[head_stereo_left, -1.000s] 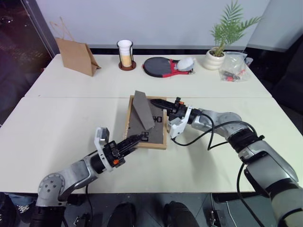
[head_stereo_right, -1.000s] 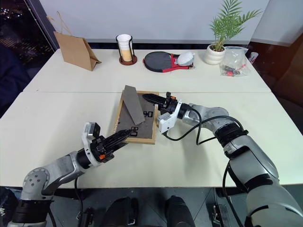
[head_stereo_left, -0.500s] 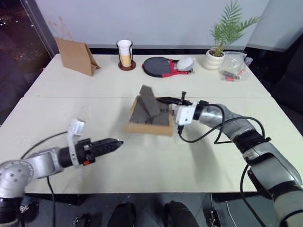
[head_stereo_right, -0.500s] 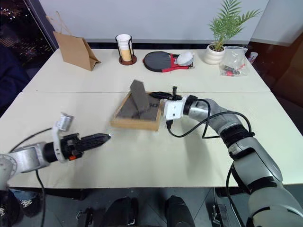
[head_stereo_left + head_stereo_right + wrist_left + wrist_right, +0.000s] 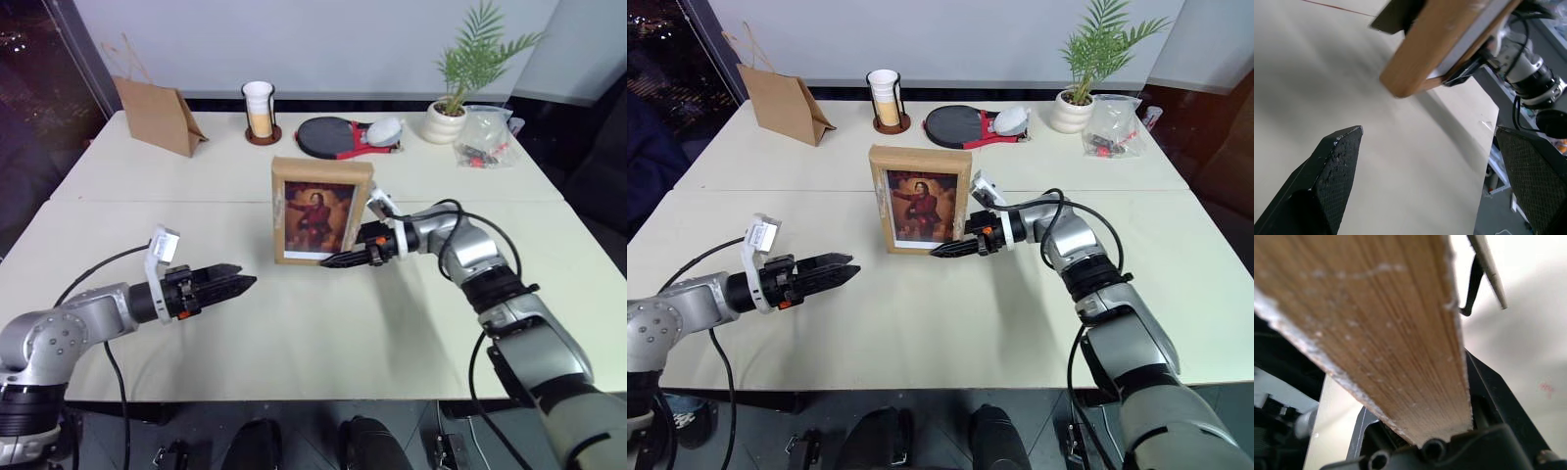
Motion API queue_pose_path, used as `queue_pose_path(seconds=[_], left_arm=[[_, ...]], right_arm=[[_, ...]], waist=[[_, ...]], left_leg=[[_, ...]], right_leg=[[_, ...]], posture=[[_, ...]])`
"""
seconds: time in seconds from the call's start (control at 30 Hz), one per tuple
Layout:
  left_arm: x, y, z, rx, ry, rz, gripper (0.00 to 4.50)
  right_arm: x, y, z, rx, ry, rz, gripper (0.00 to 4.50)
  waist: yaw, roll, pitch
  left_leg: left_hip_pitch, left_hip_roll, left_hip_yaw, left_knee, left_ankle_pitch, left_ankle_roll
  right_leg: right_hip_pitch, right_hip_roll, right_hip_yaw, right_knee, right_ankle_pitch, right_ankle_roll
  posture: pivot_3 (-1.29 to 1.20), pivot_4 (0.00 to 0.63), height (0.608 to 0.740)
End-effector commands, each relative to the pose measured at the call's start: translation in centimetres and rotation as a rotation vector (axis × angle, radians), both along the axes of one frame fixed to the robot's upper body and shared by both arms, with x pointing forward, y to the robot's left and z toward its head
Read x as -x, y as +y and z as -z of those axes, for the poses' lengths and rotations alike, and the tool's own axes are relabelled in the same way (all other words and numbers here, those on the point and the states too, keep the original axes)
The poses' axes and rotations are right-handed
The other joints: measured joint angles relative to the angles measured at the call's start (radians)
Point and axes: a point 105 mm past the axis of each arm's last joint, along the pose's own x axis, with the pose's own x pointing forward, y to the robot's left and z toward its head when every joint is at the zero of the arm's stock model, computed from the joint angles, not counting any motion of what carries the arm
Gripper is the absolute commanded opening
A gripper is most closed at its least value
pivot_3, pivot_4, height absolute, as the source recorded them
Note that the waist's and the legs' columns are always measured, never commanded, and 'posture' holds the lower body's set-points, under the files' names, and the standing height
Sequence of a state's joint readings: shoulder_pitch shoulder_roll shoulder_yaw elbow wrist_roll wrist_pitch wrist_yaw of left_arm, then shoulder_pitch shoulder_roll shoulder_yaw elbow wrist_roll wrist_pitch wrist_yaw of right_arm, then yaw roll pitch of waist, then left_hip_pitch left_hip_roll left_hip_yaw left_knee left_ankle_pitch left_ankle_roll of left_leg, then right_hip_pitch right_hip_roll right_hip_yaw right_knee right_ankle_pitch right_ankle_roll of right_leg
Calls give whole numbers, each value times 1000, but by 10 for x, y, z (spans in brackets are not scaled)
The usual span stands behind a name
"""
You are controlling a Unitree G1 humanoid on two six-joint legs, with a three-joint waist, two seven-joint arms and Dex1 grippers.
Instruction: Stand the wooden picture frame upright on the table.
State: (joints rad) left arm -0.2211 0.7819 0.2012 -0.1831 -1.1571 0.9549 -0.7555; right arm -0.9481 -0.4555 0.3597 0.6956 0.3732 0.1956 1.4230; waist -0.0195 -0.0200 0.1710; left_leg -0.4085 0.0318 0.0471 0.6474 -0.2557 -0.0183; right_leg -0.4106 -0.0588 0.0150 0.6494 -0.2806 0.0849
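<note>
Head views: the wooden picture frame (image 5: pixel 322 211) is held upright near the middle of the desk (image 5: pixel 323 323), just on the near side of the straight seam, its portrait in red facing the camera. The right gripper (image 5: pixel 345 258) reaches in from the right, its fingers clenched on the frame's lower right edge, one black finger lying along the bottom corner. The left gripper (image 5: pixel 235 283) hovers level over the desk to the left of the frame, apart from it, fingers released and spread, pointing toward the frame. A band of bare desk lies between the left gripper and the frame's left edge, and a broad bare stretch runs from the frame to the desk's near edge. Along the far edge, well apart from the frame, sit a brown paper bag (image 5: pixel 157 117), a stack of cups in a black holder (image 5: pixel 260 114), a black and red paddle (image 5: pixel 338 137), a potted plant (image 5: pixel 453 108) and a clear plastic bag (image 5: pixel 485 139). Left wrist view: the two black fingers (image 5: pixel 1327 181) stand wide apart with nothing between them; beyond them a lower corner of the frame (image 5: pixel 1440 44) hangs above the desk, bare surface before it. Right wrist view: the frame's light-wood edge (image 5: pixel 1376 333) runs close between that gripper's fingers, seated deep in the grip.
</note>
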Motion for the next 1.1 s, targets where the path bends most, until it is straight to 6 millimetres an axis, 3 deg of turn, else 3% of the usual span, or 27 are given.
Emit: queue_pose_path(seconds=[0.03, 0.27, 0.57, 0.73, 0.9, 1.1], left_arm=[[1, -3, -10, -4, -47, -11, 4457], [7, -6, -10, -6, -48, -32, 4457], [0, -3, -12, -17, -57, -82, 4457], [-6, -2, -9, -31, -57, -100, 4457], [-8, -5, -8, -24, -61, -98, 4457], [-10, -7, -7, -21, -61, -93, 4500]], right_arm=[[-10, 2, 1, -6, -7, 17, 1105], [-18, 5, 30, 19, 65, 80, 1105], [10, 5, 59, 104, 348, -37, 1105], [22, 5, 71, 158, 380, -78, 1105], [21, 4, 74, 155, 347, -66, 1105], [14, -7, 72, 173, 269, -12, 3926]], waist=[[-1, 0, 0], [-3, 0, 0], [-23, 0, 0], [-26, 1, -1], [-25, 1, -1], [-28, 1, -1]], left_leg=[[0, 0, 0, 0, 0, 0], [0, 0, 1, 0, 0, 0], [0, -1, 0, 0, 0, -1], [1, -1, 0, -1, 0, -1], [2, -1, 0, 0, 0, -1], [2, -1, 0, -1, 0, -1]], right_leg=[[0, 0, 0, 0, 0, 0], [-1, -1, 0, 0, 0, 0], [0, -2, 0, 0, 0, 0], [0, -2, 0, 1, 0, 0], [1, -2, 0, 1, 0, 0], [1, -3, 0, 1, 0, 0]], posture=[[0, 150, 740], [0, 150, 740], [0, 150, 740], [0, 150, 740], [0, 150, 740], [0, 150, 740]])
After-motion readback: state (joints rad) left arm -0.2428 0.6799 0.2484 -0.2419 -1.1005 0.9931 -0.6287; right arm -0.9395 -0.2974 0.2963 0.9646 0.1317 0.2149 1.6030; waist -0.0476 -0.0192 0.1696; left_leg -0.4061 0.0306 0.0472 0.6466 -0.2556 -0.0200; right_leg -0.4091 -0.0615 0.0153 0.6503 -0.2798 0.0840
